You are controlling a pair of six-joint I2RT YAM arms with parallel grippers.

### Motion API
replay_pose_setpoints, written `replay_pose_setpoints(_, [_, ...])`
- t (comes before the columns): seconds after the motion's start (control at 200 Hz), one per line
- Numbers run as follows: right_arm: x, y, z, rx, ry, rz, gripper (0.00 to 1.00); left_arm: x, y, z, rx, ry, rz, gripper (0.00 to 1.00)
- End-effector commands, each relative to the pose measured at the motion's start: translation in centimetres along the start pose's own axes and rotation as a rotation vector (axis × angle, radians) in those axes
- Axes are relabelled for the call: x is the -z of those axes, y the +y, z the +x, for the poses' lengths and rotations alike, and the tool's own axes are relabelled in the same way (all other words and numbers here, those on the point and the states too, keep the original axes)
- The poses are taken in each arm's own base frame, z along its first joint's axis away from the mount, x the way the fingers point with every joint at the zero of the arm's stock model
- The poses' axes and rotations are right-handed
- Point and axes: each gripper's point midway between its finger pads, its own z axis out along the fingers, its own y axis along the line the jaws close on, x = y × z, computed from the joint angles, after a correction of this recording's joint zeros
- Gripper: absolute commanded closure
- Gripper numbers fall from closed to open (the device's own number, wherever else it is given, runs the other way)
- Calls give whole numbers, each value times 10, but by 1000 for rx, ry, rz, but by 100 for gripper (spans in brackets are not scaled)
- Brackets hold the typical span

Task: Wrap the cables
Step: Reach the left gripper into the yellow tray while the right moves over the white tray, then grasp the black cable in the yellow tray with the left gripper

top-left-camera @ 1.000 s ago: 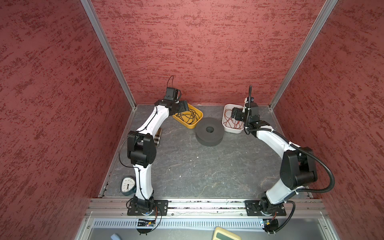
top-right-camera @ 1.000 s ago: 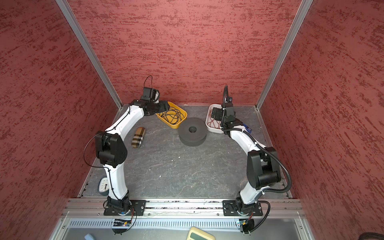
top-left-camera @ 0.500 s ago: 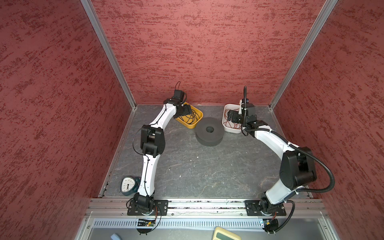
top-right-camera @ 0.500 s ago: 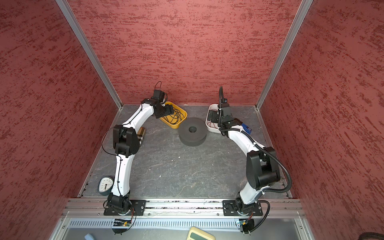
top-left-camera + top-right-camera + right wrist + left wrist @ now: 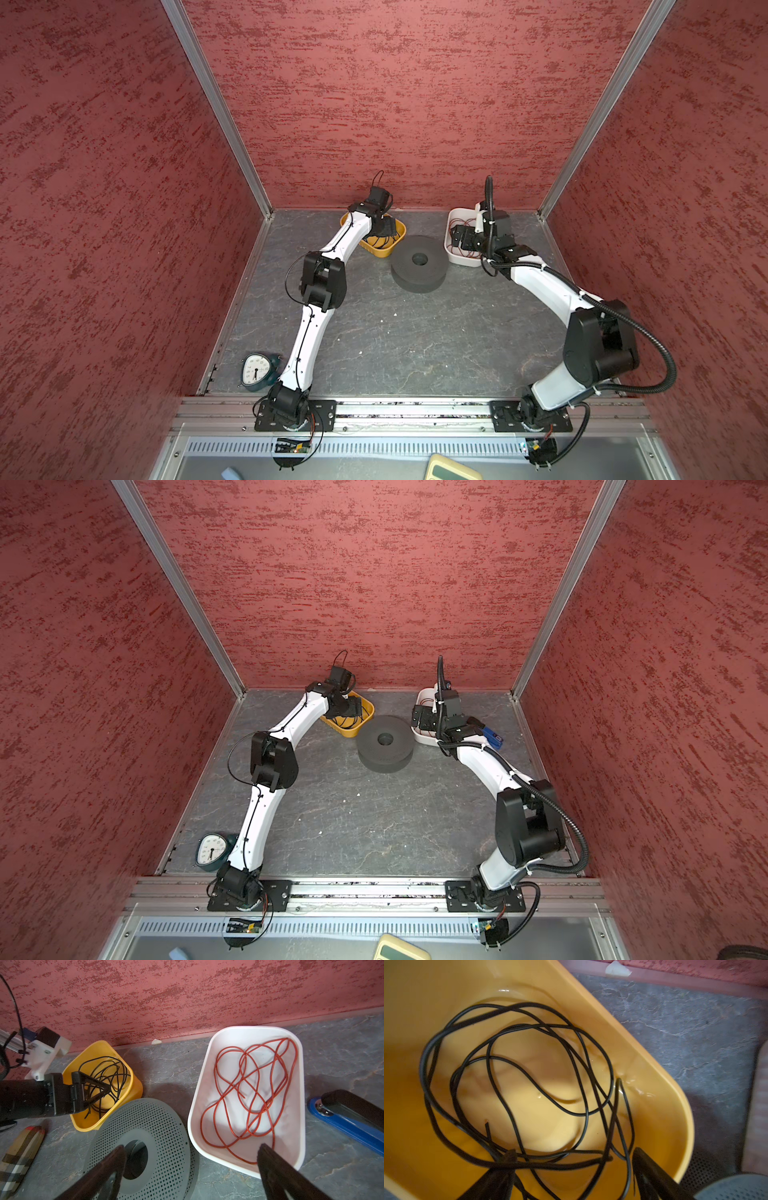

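Black cable (image 5: 550, 1027) is found loosely coiled in the yellow tub (image 5: 446, 985) at the back edge of the table (image 5: 395, 340), just left of the grey spool (image 5: 419, 270). Left jaws are set wide apart down in the tub. Strands run between and under the tips, and nothing is gripped. Judgement: one strand near the free end should be pinched, not the whole tangle, so the tub is not dragged. Right jaws are fully spread and empty, poised over the spool's edge and the white tray (image 5: 228, 1043).
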Motion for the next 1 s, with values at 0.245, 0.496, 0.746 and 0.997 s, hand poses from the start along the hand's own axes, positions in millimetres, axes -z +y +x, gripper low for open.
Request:
replay_pose_setpoints(0.245, [9, 16, 7, 14, 24, -43, 1, -28, 7, 5, -47, -9, -66, 14])
replay_pose_setpoints(0.496, [5, 20, 8, 23, 50, -36, 1, -39, -1, 0, -101, -43, -54, 15])
replay_pose_setpoints(0.746, [-2, 28, 5, 36, 67, -38, 1, -57, -3, 16, -102, 4, -45, 17])
replay_pose_setpoints(0.997, [-9, 34, 1, 58, 78, -41, 1, -66, -4, 34, -128, 48, -75, 29])
